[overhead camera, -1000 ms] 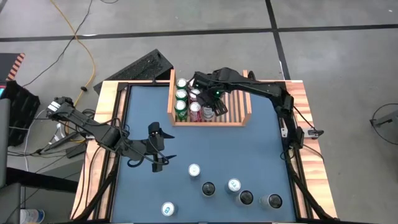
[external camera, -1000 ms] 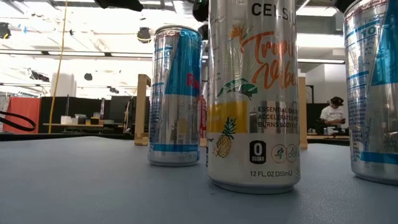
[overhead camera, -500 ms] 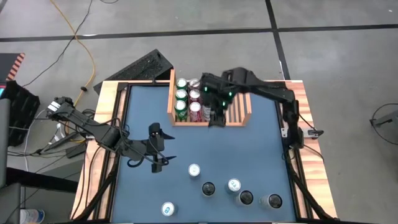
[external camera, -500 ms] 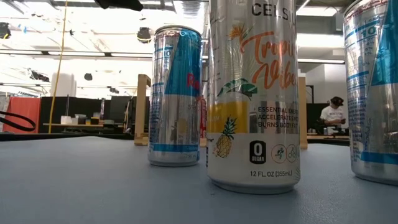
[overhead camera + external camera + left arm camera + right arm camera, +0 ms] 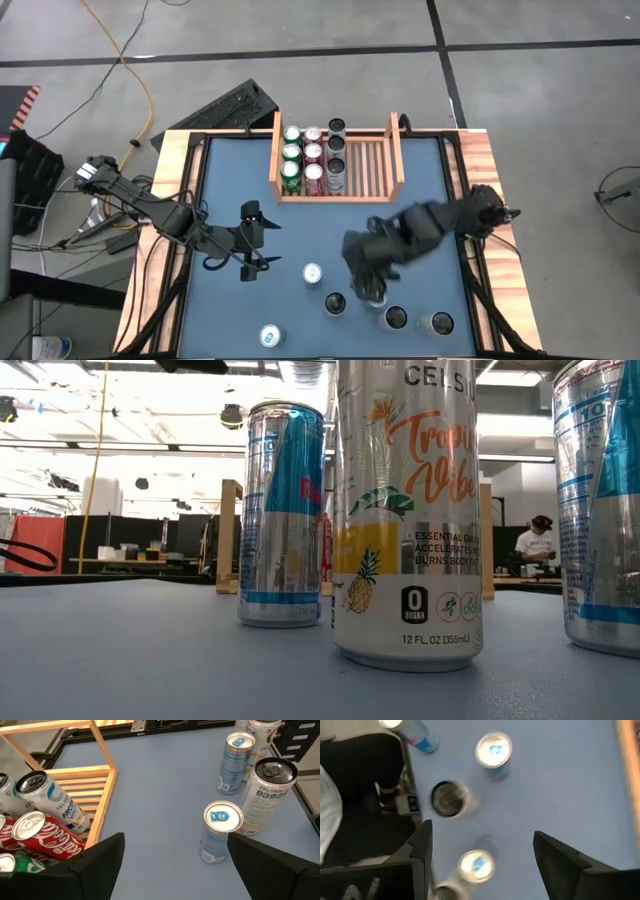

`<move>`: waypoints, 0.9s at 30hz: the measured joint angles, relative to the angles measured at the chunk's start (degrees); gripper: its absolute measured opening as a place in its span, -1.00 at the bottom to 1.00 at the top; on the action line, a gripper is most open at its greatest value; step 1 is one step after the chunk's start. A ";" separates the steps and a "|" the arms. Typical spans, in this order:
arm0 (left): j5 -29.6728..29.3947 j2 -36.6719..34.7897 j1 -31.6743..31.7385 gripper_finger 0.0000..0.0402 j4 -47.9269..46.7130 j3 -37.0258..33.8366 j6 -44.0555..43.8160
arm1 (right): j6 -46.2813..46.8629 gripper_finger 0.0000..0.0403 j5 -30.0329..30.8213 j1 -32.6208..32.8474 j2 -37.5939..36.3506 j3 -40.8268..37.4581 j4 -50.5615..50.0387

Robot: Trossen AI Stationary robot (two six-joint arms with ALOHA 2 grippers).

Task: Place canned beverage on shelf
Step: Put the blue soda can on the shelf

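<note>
**Right gripper above loose cans, fingers spread, nothing held**

- Shelf [image 5: 388, 160] sits at the table's far edge, centre. It holds three rows of cans on its left side: green cans [image 5: 291, 168], red Coca-Cola cans [image 5: 313, 168], and a third row of dark-topped cans [image 5: 336, 160]. The right half shows bare slats.
- Right gripper [image 5: 368, 283] is over the near-centre table, above the loose can cluster; right wrist view shows its fingers [image 5: 422, 842] wide apart, empty.
- Loose cans: silver-top can [image 5: 313, 273], dark-top Celsius can [image 5: 335, 303], three more [image 5: 396, 319] [image 5: 436, 324], and one apart at the near edge [image 5: 269, 336].
- Left gripper [image 5: 250, 240] is idle at left-centre, fingers apart, empty.
</note>
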 joint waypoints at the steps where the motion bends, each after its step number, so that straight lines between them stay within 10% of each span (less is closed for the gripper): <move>1: 0.00 0.00 0.00 0.70 0.01 0.00 0.12 | 3.51 0.23 1.47 1.83 0.00 -0.82 -0.04; 11: -0.03 0.00 0.00 0.70 0.06 0.00 1.19 | 29.55 0.24 -4.94 8.44 0.15 -17.88 0.02; 27: -0.15 0.00 0.00 0.70 0.05 0.00 1.67 | 27.20 0.24 -9.32 8.18 0.20 -25.26 6.63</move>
